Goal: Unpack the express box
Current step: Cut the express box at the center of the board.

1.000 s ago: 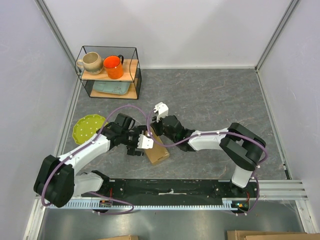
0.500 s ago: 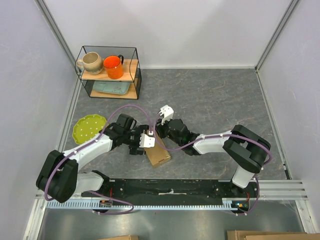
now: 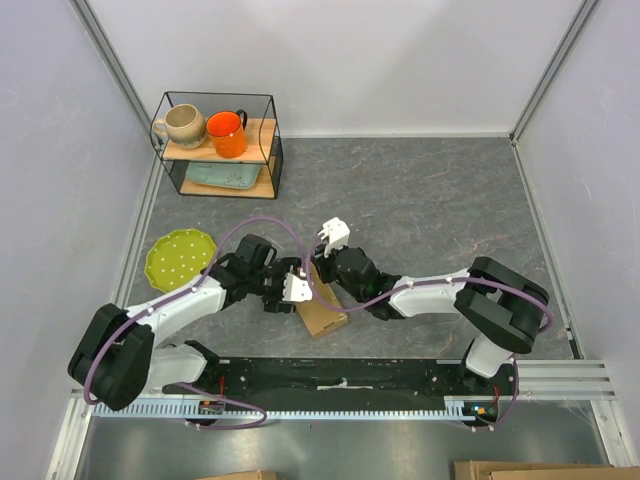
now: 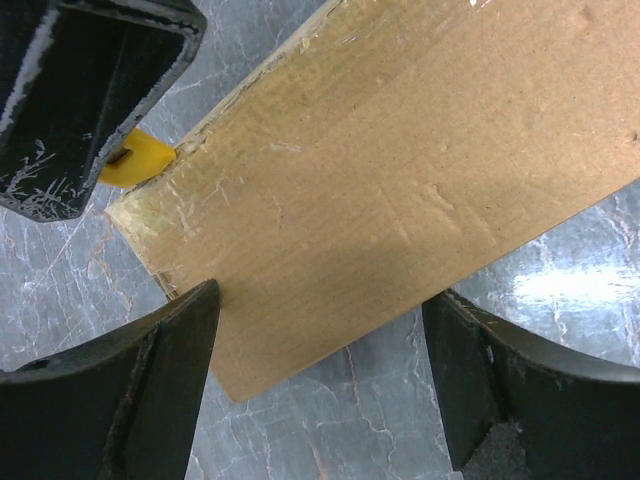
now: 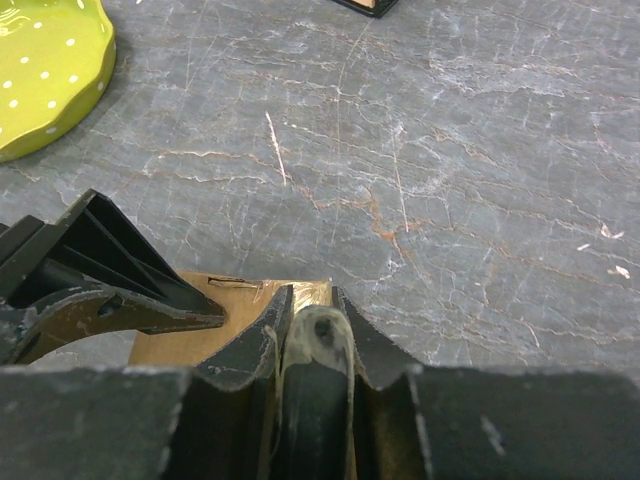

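One express box (image 4: 400, 170); left end effector (image 4: 320, 296) apart; right end effector (image 5: 312, 296) gripping one tool (image 5: 316, 345)

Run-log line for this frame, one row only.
left hand: open, straddling box end | right hand: shut on yellow-tipped tool at box edge | box: taped

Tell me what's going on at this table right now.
Both arms are working on the express box, which lies flat on the table near their bases. The left gripper stands open, straddling one end of the box. The right gripper is shut on a small tool, whose yellow tip sits at the box's taped edge. The box looks sealed, with nothing taken out yet.
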`<move>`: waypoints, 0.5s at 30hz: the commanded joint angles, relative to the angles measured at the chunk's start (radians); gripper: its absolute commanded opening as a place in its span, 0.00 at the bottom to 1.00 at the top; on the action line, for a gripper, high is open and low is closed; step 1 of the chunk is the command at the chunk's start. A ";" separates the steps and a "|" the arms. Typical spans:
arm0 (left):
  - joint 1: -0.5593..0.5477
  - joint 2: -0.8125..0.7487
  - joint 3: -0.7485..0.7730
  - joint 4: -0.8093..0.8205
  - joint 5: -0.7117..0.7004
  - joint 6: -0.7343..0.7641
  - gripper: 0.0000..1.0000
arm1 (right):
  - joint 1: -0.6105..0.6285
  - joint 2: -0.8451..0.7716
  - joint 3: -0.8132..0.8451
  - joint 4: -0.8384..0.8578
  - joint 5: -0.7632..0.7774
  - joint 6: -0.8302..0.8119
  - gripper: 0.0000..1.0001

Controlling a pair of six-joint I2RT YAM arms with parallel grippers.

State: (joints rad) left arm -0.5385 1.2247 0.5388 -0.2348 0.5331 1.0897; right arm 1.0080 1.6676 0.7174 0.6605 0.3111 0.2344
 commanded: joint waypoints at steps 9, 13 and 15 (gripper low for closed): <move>-0.020 -0.011 -0.048 0.020 -0.114 -0.157 0.74 | 0.144 -0.095 -0.078 -0.085 0.049 0.062 0.00; -0.035 -0.008 -0.051 0.008 -0.156 -0.160 0.65 | 0.168 -0.158 -0.114 -0.122 0.054 0.103 0.00; -0.047 -0.005 -0.048 0.005 -0.173 -0.168 0.61 | 0.193 -0.181 -0.136 -0.140 0.066 0.118 0.00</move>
State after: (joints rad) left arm -0.6044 1.1954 0.5117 -0.2230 0.5621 1.0397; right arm 1.1103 1.5623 0.6281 0.6113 0.4683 0.2497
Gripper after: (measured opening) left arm 0.818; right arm 0.245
